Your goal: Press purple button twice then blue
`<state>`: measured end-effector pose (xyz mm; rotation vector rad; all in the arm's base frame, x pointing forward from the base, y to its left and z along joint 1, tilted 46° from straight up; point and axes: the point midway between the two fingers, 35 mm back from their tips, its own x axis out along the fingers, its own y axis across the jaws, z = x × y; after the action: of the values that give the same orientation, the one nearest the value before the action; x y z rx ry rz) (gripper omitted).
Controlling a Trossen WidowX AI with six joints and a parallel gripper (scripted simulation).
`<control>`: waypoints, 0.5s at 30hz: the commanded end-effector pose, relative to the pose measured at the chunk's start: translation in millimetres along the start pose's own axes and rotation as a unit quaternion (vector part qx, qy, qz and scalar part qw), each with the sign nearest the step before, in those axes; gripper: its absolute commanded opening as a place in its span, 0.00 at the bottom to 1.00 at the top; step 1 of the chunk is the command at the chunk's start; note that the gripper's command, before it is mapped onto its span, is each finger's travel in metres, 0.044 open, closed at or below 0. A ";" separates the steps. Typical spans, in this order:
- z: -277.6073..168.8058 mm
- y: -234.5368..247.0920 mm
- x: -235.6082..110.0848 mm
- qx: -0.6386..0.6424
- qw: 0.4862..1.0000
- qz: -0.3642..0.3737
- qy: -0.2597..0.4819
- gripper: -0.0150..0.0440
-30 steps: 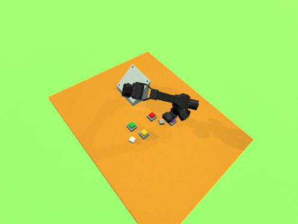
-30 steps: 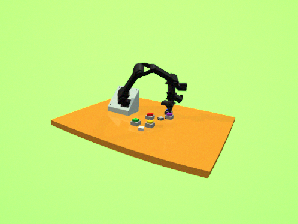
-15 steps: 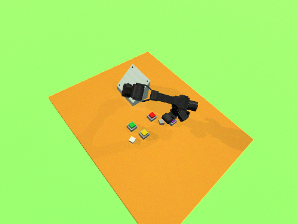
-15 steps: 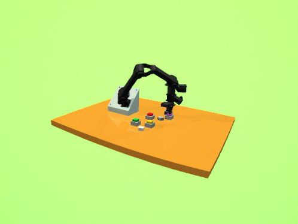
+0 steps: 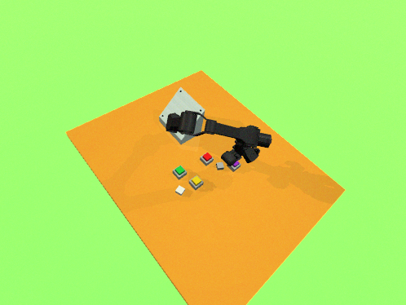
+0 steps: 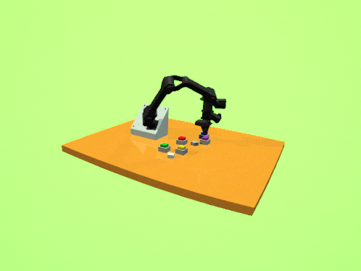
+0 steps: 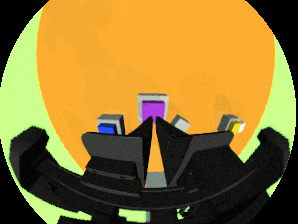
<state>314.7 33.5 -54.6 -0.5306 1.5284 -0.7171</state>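
Gripper (image 6: 204,126) of mine, fingers pressed together on nothing, hangs just above the square purple button (image 6: 205,138) near the orange counter's (image 6: 232,174) middle; which purple press this is I cannot tell; the square blue button (image 7: 108,124) beside it awaits, I judge.

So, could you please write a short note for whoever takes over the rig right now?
Gripper: shut, holding nothing, pointing down right above the purple button; whether it touches is unclear.
Blue button: just beside the purple one, seen in the wrist view; the arm hides it in the top view.
Grey block lies close beside the purple button; white block lies near the yellow button.
Done: cannot tell how many purple presses are made.
Left: any remaining purple press, then blue. Avoid red, green, yellow and both blocks.
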 end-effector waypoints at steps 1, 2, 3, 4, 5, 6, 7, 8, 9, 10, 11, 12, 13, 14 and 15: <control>1.6 0.0 -13.3 0.005 1.000 0.005 -0.004 0.29; 1.6 0.0 -13.3 0.005 1.000 0.005 -0.004 0.29; 1.8 0.1 -15.8 0.005 1.000 0.005 -0.004 0.29; 2.4 0.5 -23.3 0.005 1.000 0.005 -0.004 0.29; 2.8 0.8 -36.0 0.004 1.000 0.006 -0.004 0.29; 2.7 0.8 -51.9 0.004 1.000 0.006 -0.004 0.29; 1.9 0.4 -64.8 0.004 1.000 0.006 -0.004 0.29; 1.2 0.0 -72.5 0.004 1.000 0.006 -0.004 0.29; 1.0 -0.1 -75.1 0.004 1.000 0.006 -0.004 0.29; 1.0 -0.1 -75.1 0.004 1.000 0.006 -0.004 0.29; 1.0 -0.1 -75.1 0.004 1.000 0.006 -0.004 0.29; -0.4 3.5 -75.4 0.004 1.000 0.007 -0.004 0.29; -4.7 14.2 -76.1 0.004 1.000 0.008 -0.004 0.29; -12.6 31.8 -77.1 0.004 1.000 0.009 -0.004 0.29; -23.7 53.1 -77.6 0.003 1.000 0.010 -0.004 0.29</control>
<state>320.5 99.9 -10.4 -0.4925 1.5037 -0.7145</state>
